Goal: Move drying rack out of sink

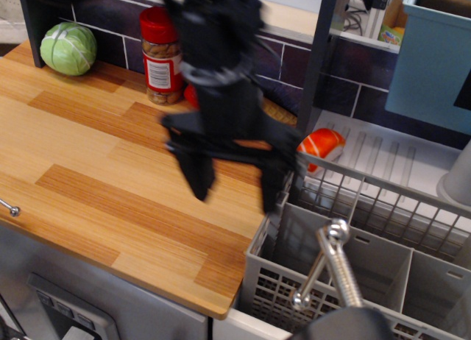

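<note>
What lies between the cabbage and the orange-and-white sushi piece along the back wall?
In the single view, between cabbage and sushi: the red-lidded jar, then the end effector and its arm, hiding whatever sits behind.

Toy kitchen: wooden counter (110,171), tiled backsplash (228,45) (dark purple), sink (383,152).

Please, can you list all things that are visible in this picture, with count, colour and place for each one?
cabbage: 1, green, back left of the wooden counter
spice jar: 1, red lid, brown contents, at the tiled wall
strawberry: 1, red, right of the jar, mostly hidden behind the arm
ice cream cone: 1, tan, only its tip shows behind the arm
salmon sushi: 1, orange and white, on the grooved drainer of the sink
drying rack: 1, light grey, in the sink, right of the counter
tap: 1, chrome, in front of the rack
box: 1, blue, top right
pincer: 1, black, open, above the counter's right edge, blurred
</note>
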Tool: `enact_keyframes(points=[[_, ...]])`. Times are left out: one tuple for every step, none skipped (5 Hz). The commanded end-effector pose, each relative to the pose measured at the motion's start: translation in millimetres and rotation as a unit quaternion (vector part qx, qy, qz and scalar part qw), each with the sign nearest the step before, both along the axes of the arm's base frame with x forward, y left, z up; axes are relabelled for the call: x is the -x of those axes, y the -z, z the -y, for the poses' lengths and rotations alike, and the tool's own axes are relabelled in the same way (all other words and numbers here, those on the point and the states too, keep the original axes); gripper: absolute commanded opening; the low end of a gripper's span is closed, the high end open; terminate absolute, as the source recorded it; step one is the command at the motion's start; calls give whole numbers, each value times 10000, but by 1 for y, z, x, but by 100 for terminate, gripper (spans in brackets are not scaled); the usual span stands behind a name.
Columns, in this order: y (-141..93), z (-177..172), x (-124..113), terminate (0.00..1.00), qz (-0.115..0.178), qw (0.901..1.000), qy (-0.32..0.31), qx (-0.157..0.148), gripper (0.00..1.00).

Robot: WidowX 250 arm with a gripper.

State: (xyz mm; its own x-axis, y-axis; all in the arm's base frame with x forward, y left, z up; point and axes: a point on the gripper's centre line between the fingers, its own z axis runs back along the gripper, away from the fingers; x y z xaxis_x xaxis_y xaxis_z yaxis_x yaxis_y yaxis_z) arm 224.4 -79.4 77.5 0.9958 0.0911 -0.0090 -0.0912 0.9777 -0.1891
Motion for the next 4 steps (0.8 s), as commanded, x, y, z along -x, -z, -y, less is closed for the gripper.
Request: enact_keyframes(points=[[8,49,-20,0,40,9998,-180,61,100],[27,67,-22,0,-84,9998,-159,-127,100],[37,75,-20,0,-116,9996,-141,-195,100],[56,82,-15,0,-107,9990,-132,-407,100]])
